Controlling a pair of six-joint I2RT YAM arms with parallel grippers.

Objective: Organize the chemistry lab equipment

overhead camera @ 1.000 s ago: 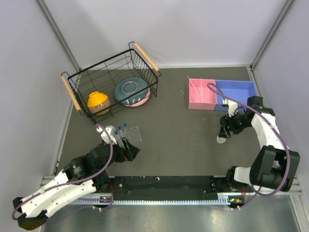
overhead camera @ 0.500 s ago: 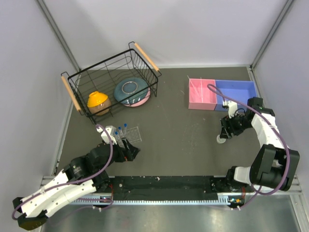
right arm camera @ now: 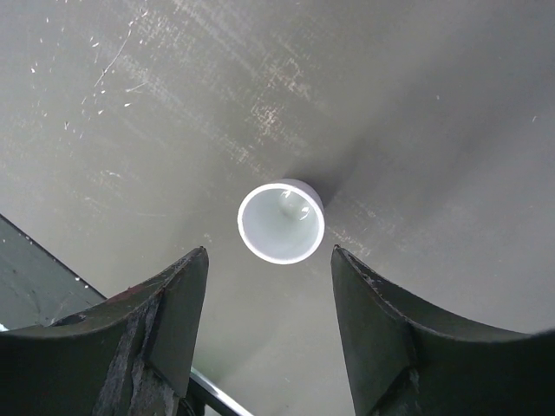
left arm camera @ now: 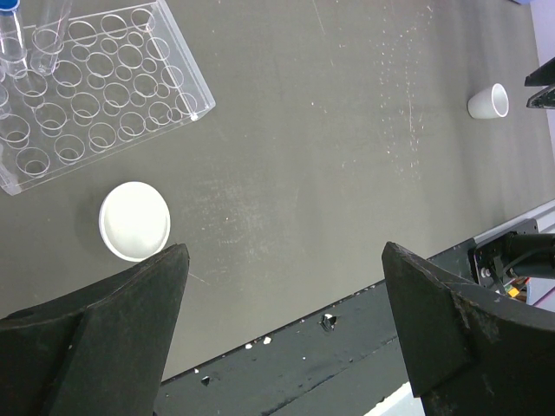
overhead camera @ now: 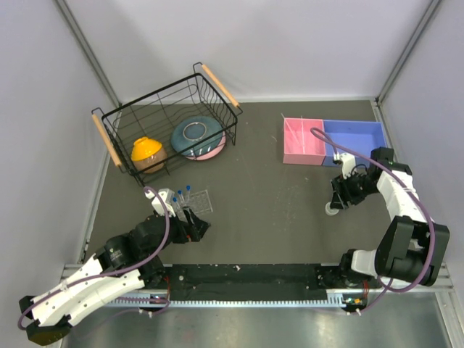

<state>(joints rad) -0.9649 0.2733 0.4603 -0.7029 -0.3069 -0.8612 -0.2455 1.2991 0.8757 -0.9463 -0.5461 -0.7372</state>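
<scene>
Hovering above a small white cup (right arm camera: pixel 281 223) on the dark surface (overhead camera: pixel 268 188), the right claw (right arm camera: pixel 269 256) has its fingers partly open to either side of the cup, touching neither it nor the surface. The cup stands upright on the right side, well apart from the bins behind it. A broad bare stretch of surface lies between it and the left arm.

The left claw (left arm camera: pixel 282 256) is spread wide, pinching nothing, low over the surface near the front rail (left arm camera: pixel 347 347). A second white cup (left arm camera: pixel 134 220) sits just beside the clear tube rack (left arm camera: pixel 95 87) without touching it.

Against the view a second ago, the right arm has shifted only slightly. The cup, the rack and the left arm lie as they did.

Blue-capped tubes (left arm camera: pixel 13 26) stand in holes at the rack's far corner. The pink bin (overhead camera: pixel 303 141) holds thin clear rods (overhead camera: pixel 296 134) and touches a blue bin (overhead camera: pixel 355 138) by the right wall. At back left, the black wire basket (overhead camera: pixel 165 123) holds two bowls – an orange bowl (overhead camera: pixel 148 151) and a teal-pink bowl (overhead camera: pixel 197 136).
</scene>
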